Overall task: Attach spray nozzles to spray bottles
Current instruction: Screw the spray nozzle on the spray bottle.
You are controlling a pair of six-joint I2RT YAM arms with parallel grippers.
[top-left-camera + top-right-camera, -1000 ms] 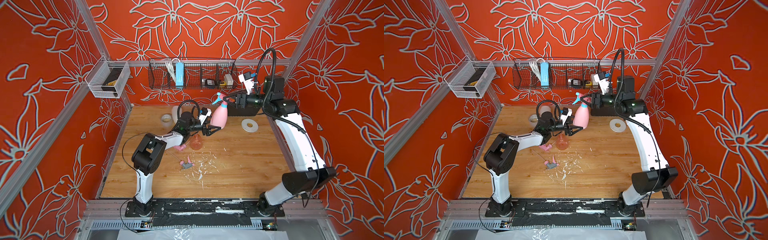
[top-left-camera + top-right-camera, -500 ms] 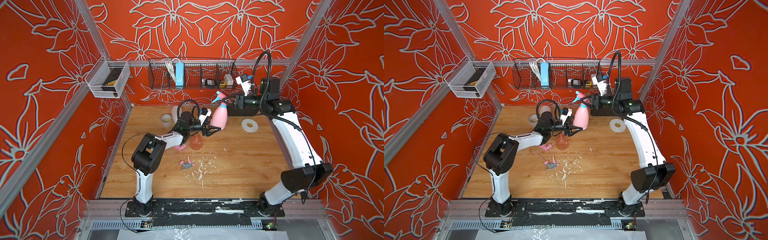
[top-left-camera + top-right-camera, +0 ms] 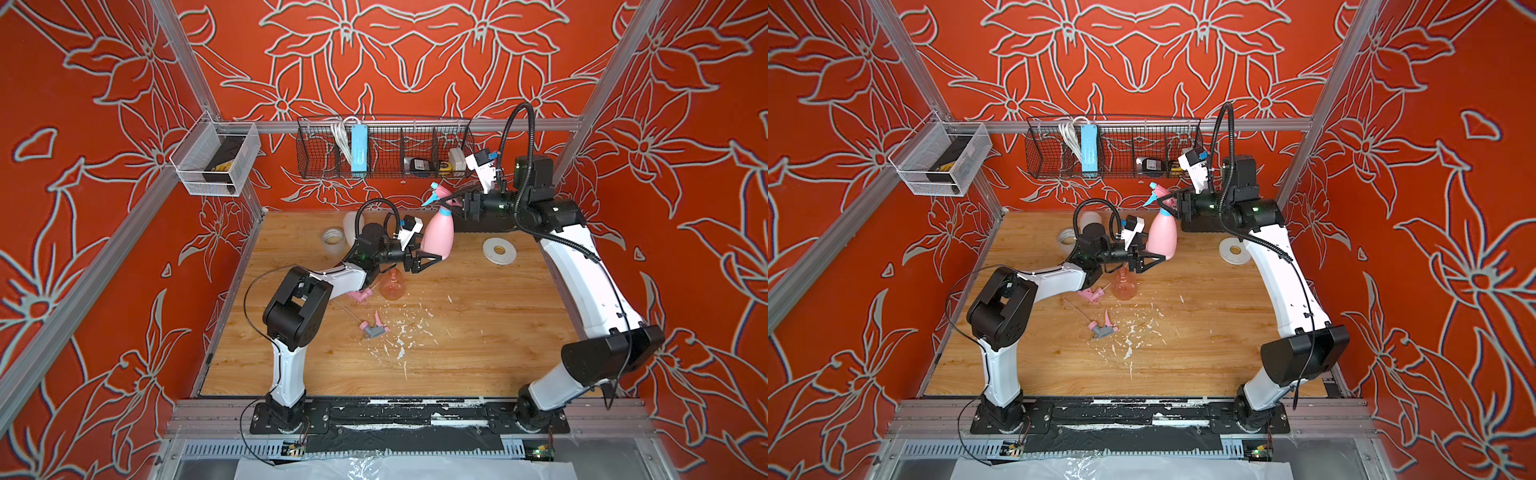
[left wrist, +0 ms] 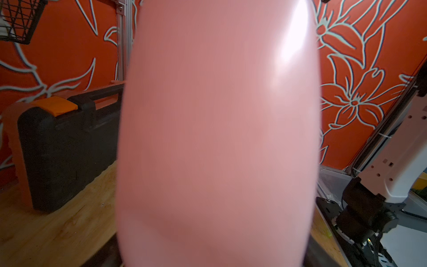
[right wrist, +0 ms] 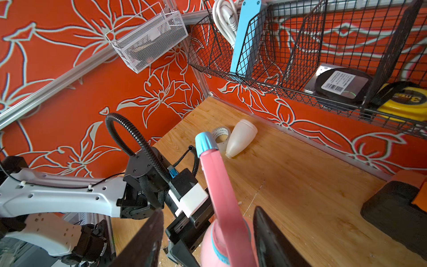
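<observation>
Pink bottle point(image 3: 438, 239) upright at the rear of the worktop point(image 3: 478, 332), clasped low on its body by my left fingers point(image 3: 430, 258); pink-and-blue nozzle point(image 5: 219, 185) seated on its neck.

Change: since a second ago the bottle and nozzle have shifted a little. My right wrist has rolled slightly, and my right fingers point(image 5: 152, 231) now stand apart, straddling the nozzle without pinching it.

Reading: probably a release between twists, so this first joint is nearly done; its tightness is not visible.

Still loose: orange bottle point(image 3: 392, 286); cream bottle point(image 5: 241, 136) lying beside a clear tape roll point(image 5: 220, 134); all-pink nozzle point(image 3: 359, 296); pink-and-grey nozzle point(image 3: 374, 329).

Surface: pale wood grain, strewn with white flecks point(image 3: 401, 353) at centre.

Room: red flowered walls, wire basket point(image 3: 386, 166), black toolbox point(image 4: 64, 148), white tape roll point(image 3: 498, 250).
</observation>
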